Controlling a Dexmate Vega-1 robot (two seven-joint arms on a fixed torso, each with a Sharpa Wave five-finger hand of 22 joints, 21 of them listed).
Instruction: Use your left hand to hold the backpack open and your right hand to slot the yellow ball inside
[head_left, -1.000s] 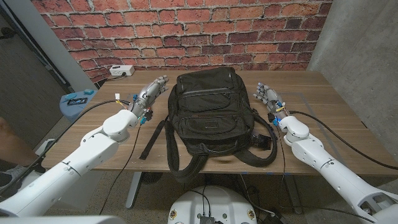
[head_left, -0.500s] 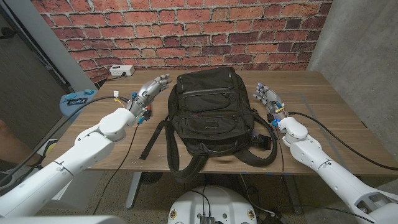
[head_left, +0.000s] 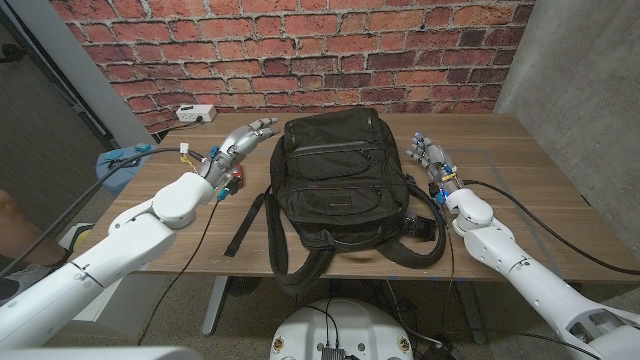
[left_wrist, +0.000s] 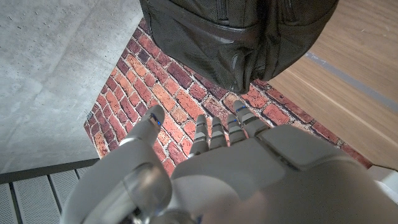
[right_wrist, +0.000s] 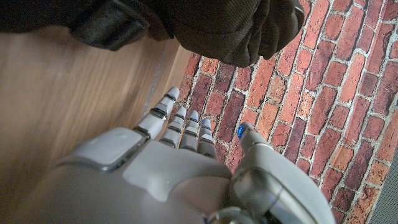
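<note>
Matt black woven backpack (head_left: 342, 180) on smooth wooden table (head_left: 520, 190).

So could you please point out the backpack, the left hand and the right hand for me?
backpack (head_left: 342, 175), head view, middle of its front panel.
left hand (head_left: 243, 139), head view, middle of the hand, fingers apart beside the bag.
right hand (head_left: 428, 155), head view, middle of the hand.

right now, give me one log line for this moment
left hand: open, beside backpack | right hand: open, other side | backpack: closed, on table | ball: unseen
</note>
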